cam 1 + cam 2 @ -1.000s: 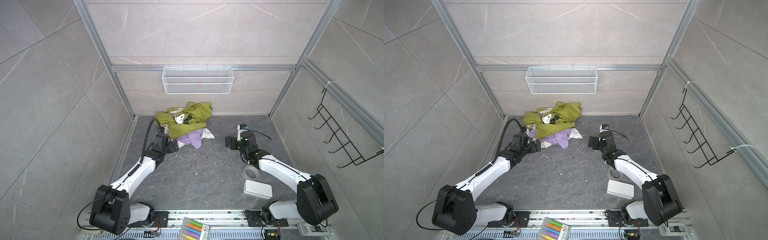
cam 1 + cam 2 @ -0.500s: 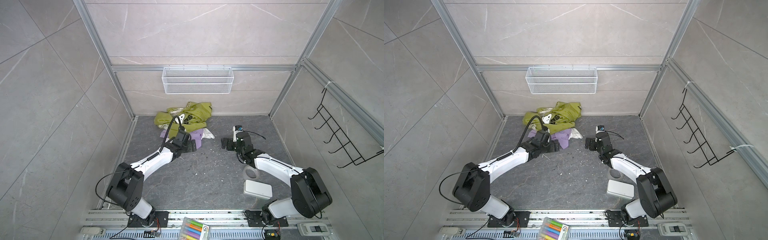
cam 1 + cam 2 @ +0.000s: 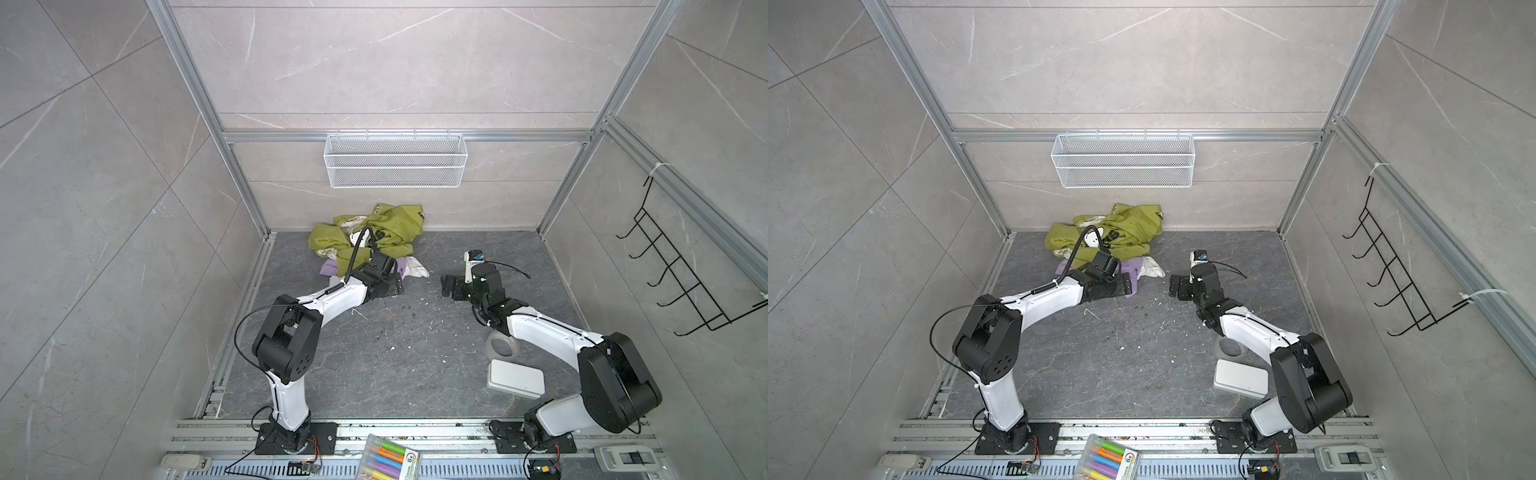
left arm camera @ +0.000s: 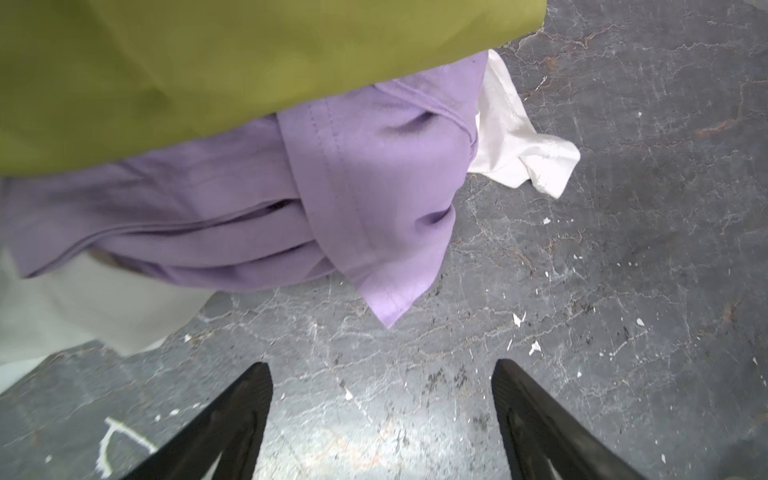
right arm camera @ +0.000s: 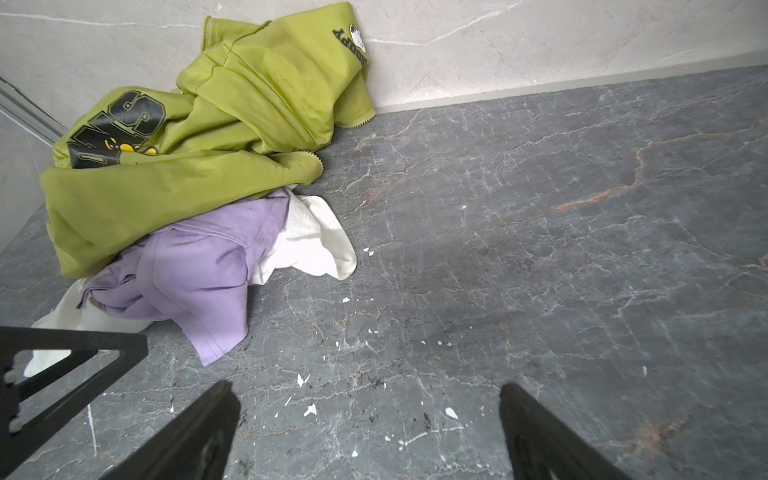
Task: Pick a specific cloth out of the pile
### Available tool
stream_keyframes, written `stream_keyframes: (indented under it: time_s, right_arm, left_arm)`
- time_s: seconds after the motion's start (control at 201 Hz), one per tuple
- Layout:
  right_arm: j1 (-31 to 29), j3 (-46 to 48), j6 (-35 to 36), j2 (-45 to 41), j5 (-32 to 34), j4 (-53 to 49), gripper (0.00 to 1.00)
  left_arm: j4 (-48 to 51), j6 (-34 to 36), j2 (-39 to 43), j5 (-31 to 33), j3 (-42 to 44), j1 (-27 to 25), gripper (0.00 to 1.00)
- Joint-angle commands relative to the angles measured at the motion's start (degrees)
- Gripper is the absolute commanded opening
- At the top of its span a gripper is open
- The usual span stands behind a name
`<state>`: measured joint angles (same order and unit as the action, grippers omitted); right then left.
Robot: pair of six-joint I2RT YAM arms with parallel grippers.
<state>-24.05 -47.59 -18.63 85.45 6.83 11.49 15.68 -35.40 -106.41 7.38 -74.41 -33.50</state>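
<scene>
— Since the earlier picture, my left fingers (image 3: 392, 287) had travelled along the near edge of the pile (image 3: 399, 232) toward the middle and had narrowed a little. My right fingers (image 3: 451, 286) had edged slightly toward the pile.

— State of the left fingers?

— Parted, both tips over bare worktop (image 4: 374, 395), holding nothing. In the left wrist view the cloth (image 4: 332, 187) lay just ahead of them and was not touched. Its pointed corner faced the gap between the tips.

— And the right?

— Spread wide and empty, well apart from the pile.

— Location of the cloth?

— At the near edge of the pile, which sat against the back wall, left of centre in both top views. The olive-green garment (image 5: 166, 187) lay over the cloth's far part. The white garment (image 5: 307, 245) showed from under it on both sides. The cloth was plain lavender, bunched in several folds.

— Anything else noted?

— A tape roll (image 3: 502, 344) and a white box (image 3: 515, 378) lay beside my right arm, well apart from the pile. White specks were scattered over the worktop.
</scene>
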Motion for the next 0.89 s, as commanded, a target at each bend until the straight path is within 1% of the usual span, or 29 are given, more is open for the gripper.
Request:
stream_keyframes:
  time_s: [0.0,0.184,0.264,0.384,0.598,0.643,0.832,0.887]
  right_arm:
    - [-0.4,0.0,0.4,1.1,0.2,1.9,1.0]
    - [-0.4,-0.6,0.6,1.6,-0.1,1.7,1.0]
    - [-0.4,-0.8,1.0,1.4,0.0,1.4,1.0]
    - [-0.4,-0.8,1.2,1.1,0.4,1.3,1.0]
    - [-0.4,-1.4,1.0,1.3,-0.2,1.0,1.0]
    - [-0.4,-1.6,0.9,1.5,-0.4,1.0,1.0]
    - [-0.4,-2.1,0.6,1.5,-0.7,0.7,1.0]
    - [-0.4,-2.1,0.5,1.4,-0.4,0.6,1.0]
  left_arm:
    - [-2.8,-1.1,-2.0,0.3,-2.1,0.2,0.86]
    - [-3.5,-0.8,-6.5,3.0,-6.3,0.3,0.85]
    - [-3.7,-0.8,-7.8,3.2,-7.7,0.4,0.84]
    - [-3.6,-0.6,-9.4,3.3,-9.8,0.4,0.79]
    - [-3.5,0.6,-10.5,5.2,-11.4,0.4,0.66]
    - [-3.5,1.0,-10.6,5.6,-11.5,0.5,0.62]
    - [-3.2,2.3,-11.5,5.9,-12.8,0.8,0.32]
    - [-3.1,2.5,-11.4,6.0,-12.9,0.9,0.26]
